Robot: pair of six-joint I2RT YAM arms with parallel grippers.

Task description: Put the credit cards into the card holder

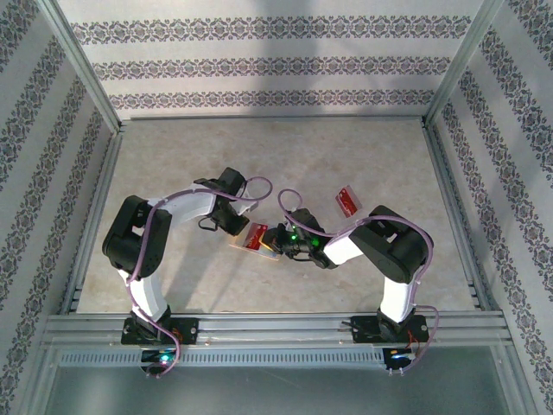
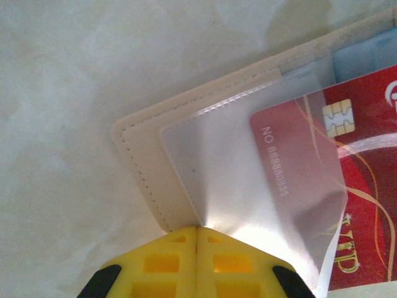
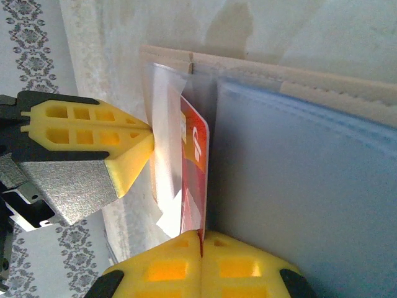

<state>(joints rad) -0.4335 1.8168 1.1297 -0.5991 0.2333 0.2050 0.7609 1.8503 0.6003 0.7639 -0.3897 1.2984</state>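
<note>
Yellow fingers of the left gripper (image 2: 197, 239) sit closest in the left wrist view. They are pressed together on the corner of a clear plastic flap (image 2: 248, 180) that lies over the open card holder (image 2: 146, 149). A red card (image 2: 366, 186) is partly under that flap, numbered end in, with the rest sticking out. The flap looks thin and floppy, likely to buckle if pushed. The card should be stiff, light and slick, best taken by a short edge.

From the right wrist, the right gripper (image 3: 200, 245) is closed on the card's near edge. It holds the card upright between the flap and a blue-grey pocket (image 3: 298, 186). The flap's loose edge is what may catch the card.

From above, both grippers meet over the holder at the middle of the table (image 1: 259, 156). A second red card (image 1: 346, 202) lies well apart to the right. Flat on the surface, it will probably be hard to get a finger under.
</note>
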